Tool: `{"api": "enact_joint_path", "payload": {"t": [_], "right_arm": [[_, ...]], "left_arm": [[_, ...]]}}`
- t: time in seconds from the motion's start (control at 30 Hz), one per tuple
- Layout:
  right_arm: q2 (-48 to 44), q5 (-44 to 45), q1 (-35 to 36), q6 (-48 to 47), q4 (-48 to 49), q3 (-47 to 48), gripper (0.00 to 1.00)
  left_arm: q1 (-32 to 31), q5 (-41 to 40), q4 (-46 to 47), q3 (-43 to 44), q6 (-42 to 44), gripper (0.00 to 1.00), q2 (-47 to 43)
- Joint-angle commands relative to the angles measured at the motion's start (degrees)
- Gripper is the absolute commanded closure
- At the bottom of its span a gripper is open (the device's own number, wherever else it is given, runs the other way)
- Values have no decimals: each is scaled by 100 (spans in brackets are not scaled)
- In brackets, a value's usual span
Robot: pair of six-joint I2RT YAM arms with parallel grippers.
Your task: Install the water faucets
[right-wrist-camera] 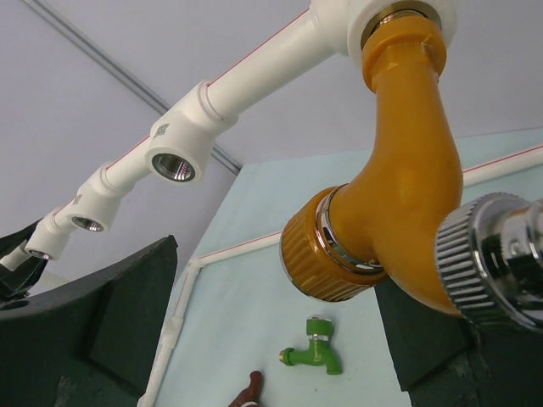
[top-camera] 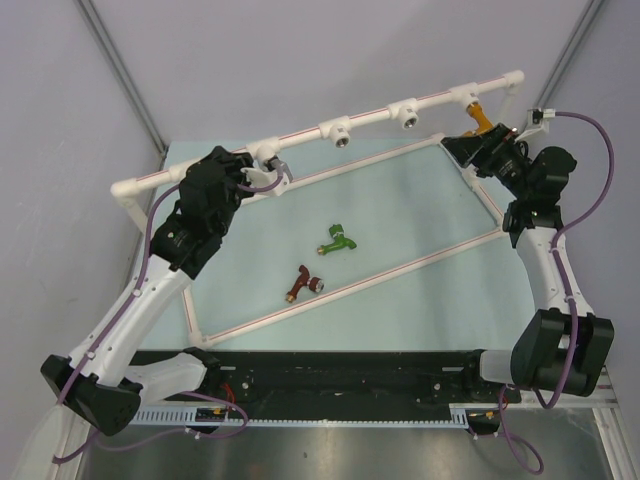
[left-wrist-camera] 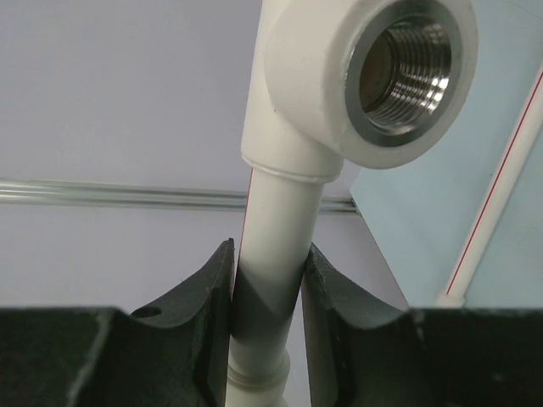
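Table (top-camera: 420, 220): white pipe frame (top-camera: 380, 110), left tool (left-wrist-camera: 267, 254) clamped on its tube; a slip lets it twist. Orange-yellow faucet (right-wrist-camera: 407, 186) in end socket, right tool (right-wrist-camera: 276, 318) wide around it: cross-threading risk. Green faucet (top-camera: 337, 240), red-brown faucet (top-camera: 303, 284) lie unfitted.

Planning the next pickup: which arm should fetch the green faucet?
Right, probably: the left gripper is shut on the white pipe, bracing it; the right gripper stands open around the orange faucet seated in its socket.

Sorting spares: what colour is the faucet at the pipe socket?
Orange-yellow faucet; best in right wrist view.
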Motion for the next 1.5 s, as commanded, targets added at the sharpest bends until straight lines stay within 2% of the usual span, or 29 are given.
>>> {"api": "enact_joint_path", "payload": {"t": [0.0,0.37,0.6,0.83,0.93,1.13,1.37,1.47], "right_arm": [[-431,-203,133,426,856,78,2],[-589,-81,97,1480,1699,78,2],[-844,455,-52,1824,1410,78,2],[-994,640,-526,2658,1761,78,2],[-1003,754,-789,2642,1578,78,2],[-1073,877,-1221,2011,1087,139,2],[-1213,957,-1256,-229,-48,684,1],[-1240,1044,-1046,-1337,-531,912,0]], "left_arm": [[-21,135,-82,163,-541,100,-178],[-21,144,-83,172,-549,100,-196],[-21,144,-83,172,-549,100,-179],[-21,144,-83,172,-549,100,-161],[-21,152,-91,172,-549,100,-161],[-21,144,-100,172,-549,100,-143],[-21,135,-126,181,-549,100,-108],[-21,135,-126,190,-549,100,-91]]}}
